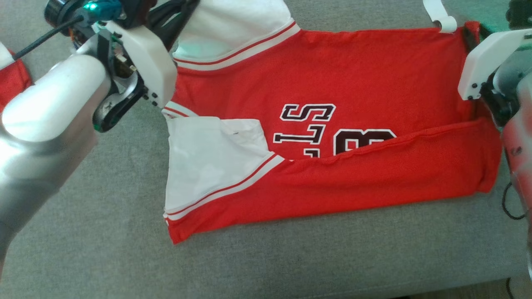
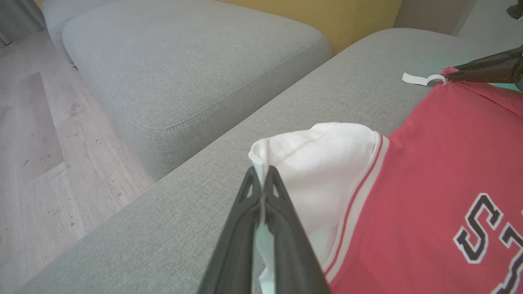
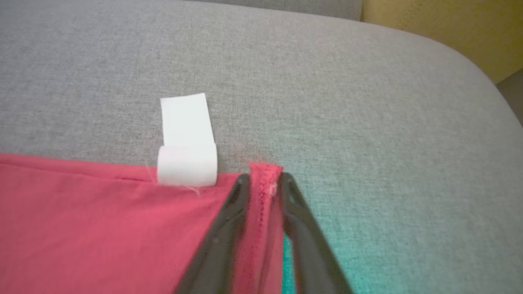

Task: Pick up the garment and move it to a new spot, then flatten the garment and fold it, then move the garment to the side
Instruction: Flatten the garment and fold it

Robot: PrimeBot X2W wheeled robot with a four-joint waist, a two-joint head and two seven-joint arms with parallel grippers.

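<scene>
The garment [image 1: 353, 83] is a red jersey with white sleeves and dark letters, spread on a grey sofa seat [image 1: 291, 257]. Its lower edge is folded up over the print. My left gripper [image 2: 261, 171] is shut on the edge of the far white sleeve [image 2: 327, 163] at the jersey's left end. My right gripper [image 3: 263, 181] has its two fingers closing on the red hem corner [image 3: 265, 171] at the far right end, with cloth filling the gap. A white label [image 3: 187, 163] curls out of the hem beside it.
A second grey cushion [image 2: 184, 61] stands across a gap from this seat, with wooden floor [image 2: 32, 143] to its left. A yellow backrest [image 2: 347, 16] lies behind. More red cloth [image 1: 14, 83] shows at the left edge. A black cable [image 1: 509, 203] hangs at the right.
</scene>
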